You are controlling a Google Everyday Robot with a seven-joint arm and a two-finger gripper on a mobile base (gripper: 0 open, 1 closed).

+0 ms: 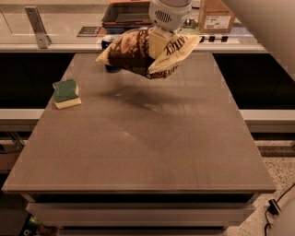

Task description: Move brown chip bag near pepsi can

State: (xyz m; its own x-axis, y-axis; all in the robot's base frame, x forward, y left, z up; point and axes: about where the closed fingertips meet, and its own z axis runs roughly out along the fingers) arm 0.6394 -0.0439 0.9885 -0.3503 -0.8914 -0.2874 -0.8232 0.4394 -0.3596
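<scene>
The brown chip bag (143, 53), dark brown and cream-yellow with dark brown lettering, hangs in the air above the far part of the table. My gripper (159, 41) comes down from the top and is shut on the bag's middle. The pepsi can (108, 44) is a small blue can at the table's far edge; the bag's left end hides most of it, and only its top and bottom show.
A green-and-yellow sponge (66, 93) lies at the table's left side. The grey table (138, 152) stretches toward the camera. A counter behind holds a cardboard box (215, 15), a dark tray (126, 14) and a metal bracket (37, 25).
</scene>
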